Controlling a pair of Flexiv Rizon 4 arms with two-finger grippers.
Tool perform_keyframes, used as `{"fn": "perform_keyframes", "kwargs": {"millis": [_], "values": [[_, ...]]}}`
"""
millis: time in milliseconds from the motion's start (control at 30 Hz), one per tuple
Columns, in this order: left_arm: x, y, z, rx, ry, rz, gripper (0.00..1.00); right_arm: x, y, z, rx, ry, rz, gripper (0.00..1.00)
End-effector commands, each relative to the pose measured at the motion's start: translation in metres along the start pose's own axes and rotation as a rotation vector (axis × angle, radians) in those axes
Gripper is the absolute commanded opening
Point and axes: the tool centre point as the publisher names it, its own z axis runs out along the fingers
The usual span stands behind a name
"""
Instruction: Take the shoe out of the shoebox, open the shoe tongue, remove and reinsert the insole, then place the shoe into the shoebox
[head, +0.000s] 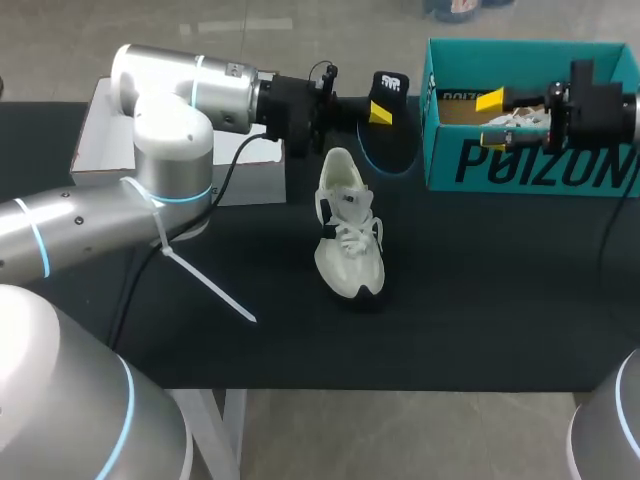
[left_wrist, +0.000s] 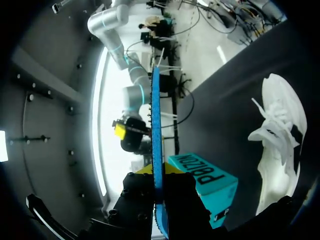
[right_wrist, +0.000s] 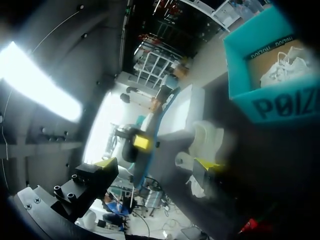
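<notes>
Lying nearly level above the table (head: 480, 290), the left arm (head: 190, 95) is stretched from the left toward the middle of the far side. The left gripper (head: 380, 108) is clamped on the insole (head: 392, 90), which is held on edge in the air. In the left wrist view the insole (left_wrist: 155, 125) is seen as a thin blue strip pinched between the two fingers of the left gripper (left_wrist: 159, 182). It is dark on its face, with a blue rim.

The right arm (head: 610, 110) is held level from the right, over the shoebox (head: 530, 165). The fingers of the right gripper (head: 495, 122) are spread apart and nothing is held between them; the same is shown in the right wrist view, where the right gripper (right_wrist: 156, 164) points toward the insole.

The shoebox is teal and open, at the far right of the table. Something white with laces lies inside it, possibly a second shoe, though this cannot be told for certain.

The shoe (head: 349, 230) rests on the table near the middle, just beside the insole and left of the shoebox. It is white with black patches, and its laces lie loose.
</notes>
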Motion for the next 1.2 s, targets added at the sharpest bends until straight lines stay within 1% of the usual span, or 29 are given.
{"fn": "perform_keyframes", "kwargs": {"millis": [33, 67, 100, 133, 167, 200, 233, 267, 300, 333, 367, 400, 433, 467, 500, 533, 567, 600, 633, 700, 800, 833, 867, 933, 967, 1000, 1033, 1067, 1200], "values": [[0.0, 0.0, 0.001, -0.001, 0.0, 0.001, 0.0, 0.001, -0.003, 0.002, -0.01, 0.001, 0.003, 1.0], [-0.003, 0.001, -0.001, -0.003, -0.022, -0.067, 0.0, 0.001, -0.003, 0.002, -0.011, 0.001, 0.005, 1.0], [-0.007, 0.002, -0.003, -0.025, -0.031, -0.123, 0.0, 0.001, -0.003, 0.002, -0.014, 0.002, 0.006, 1.0], [-0.008, 0.003, -0.005, -0.037, -0.013, -0.176, 0.0, 0.001, -0.003, 0.001, -0.016, 0.002, 0.008, 1.0], [-0.009, 0.003, -0.006, -0.043, -0.026, -0.214, 0.0, 0.001, -0.003, 0.001, -0.019, 0.003, 0.01, 1.0], [-0.009, 0.005, -0.006, -0.061, -0.012, -0.311, 0.0, 0.001, -0.003, 0.001, -0.021, 0.003, 0.011, 1.0], [-0.009, 0.004, -0.007, -0.068, 0.001, -0.336, 0.0, 0.001, -0.003, 0.001, -0.023, 0.003, 0.012, 1.0], [-0.008, 0.005, -0.008, -0.108, 0.021, -0.403, 0.0, 0.001, -0.003, 0.001, -0.026, 0.003, 0.014, 1.0], [-0.007, 0.006, -0.008, -0.13, 0.04, -0.471, 0.0, 0.001, -0.003, 0.001, -0.028, 0.004, 0.016, 1.0], [-0.007, 0.007, -0.009, -0.141, 0.022, -0.512, 0.0, 0.001, -0.003, 0.0, -0.029, 0.005, 0.017, 1.0], [-0.007, 0.007, -0.01, -0.175, 0.054, -0.62, 0.0, 0.001, -0.004, 0.0, -0.029, 0.005, 0.017, 1.0], [-0.007, 0.007, -0.011, -0.189, 0.044, -0.636, 0.0, 0.001, -0.004, 0.0, -0.031, 0.005, 0.018, 1.0], [-0.008, 0.007, -0.011, -0.217, 0.028, -0.731, 0.0, 0.001, -0.004, 0.0, -0.034, 0.007, 0.02, 1.0], [-0.009, 0.007, -0.012, -0.2, 0.05, -0.812, 0.0, 0.001, -0.004, 0.0, -0.036, 0.008, 0.022, 1.0], [-0.009, 0.006, -0.013, -0.222, 0.021, -0.846, 0.0, 0.001, -0.004, 0.0, -0.038, 0.009, 0.025, 1.0], [-0.01, 0.006, -0.013, -0.236, 0.001, -0.925, 0.0, 0.001, -0.004, 0.0, -0.04, 0.009, 0.027, 1.0], [-0.011, 0.005, -0.013, -0.215, -0.001, -1.001, 0.0, 0.001, -0.005, 0.0, -0.04, 0.009, 0.027, 1.0], [-0.012, 0.004, -0.013, -0.237, -0.033, -1.07, 0.0, 0.001, -0.005, 0.0, -0.04, 0.01, 0.029, 1.0], [-0.013, 0.005, -0.013, -0.221, -0.01, -1.139, 0.0, 0.001, -0.005, 0.0, -0.04, 0.009, 0.029, 1.0], [-0.012, 0.0, -0.012, -0.217, -0.024, -1.261, 0.0, 0.002, -0.004, 0.001, -0.04, 0.008, 0.031, 1.0], [-0.01, -0.002, -0.011, -0.192, 0.005, -1.399, 0.0, 0.003, -0.004, 0.001, -0.042, 0.008, 0.033, 1.0], [-0.01, -0.002, -0.012, -0.203, 0.011, -1.463, 0.0, 0.003, -0.003, 0.001, -0.044, 0.008, 0.036, 1.0], [-0.009, -0.001, -0.012, -0.193, 0.022, -1.512, 0.0, 0.003, -0.003, 0.001, -0.046, 0.008, 0.038, 1.0], [-0.009, 0.005, -0.015, -0.179, -0.014, -1.668, 0.0, 0.003, -0.003, 0.001, -0.049, 0.008, 0.043, 1.0], [-0.01, 0.007, -0.016, -0.15, -0.021, -1.738, 0.0, 0.003, -0.003, 0.001, -0.05, 0.008, 0.046, 1.0], [-0.01, 0.01, -0.018, -0.119, -0.053, -1.822, 0.0, 0.003, -0.004, 0.001, -0.051, 0.008, 0.049, 1.0], [-0.01, 0.012, -0.02, -0.06, -0.048, -1.916, 0.0, 0.003, -0.004, 0.002, -0.051, 0.009, 0.05, 1.0], [-0.009, 0.015, -0.022, -0.044, -0.064, -1.931, 0.0, 0.003, -0.004, 0.002, -0.051, 0.009, 0.052, 1.0], [-0.009, 0.015, -0.022, -0.044, -0.064, -1.931, 0.0, 0.002, -0.006, 0.003, -0.05, 0.007, 0.058, 1.0]]}}
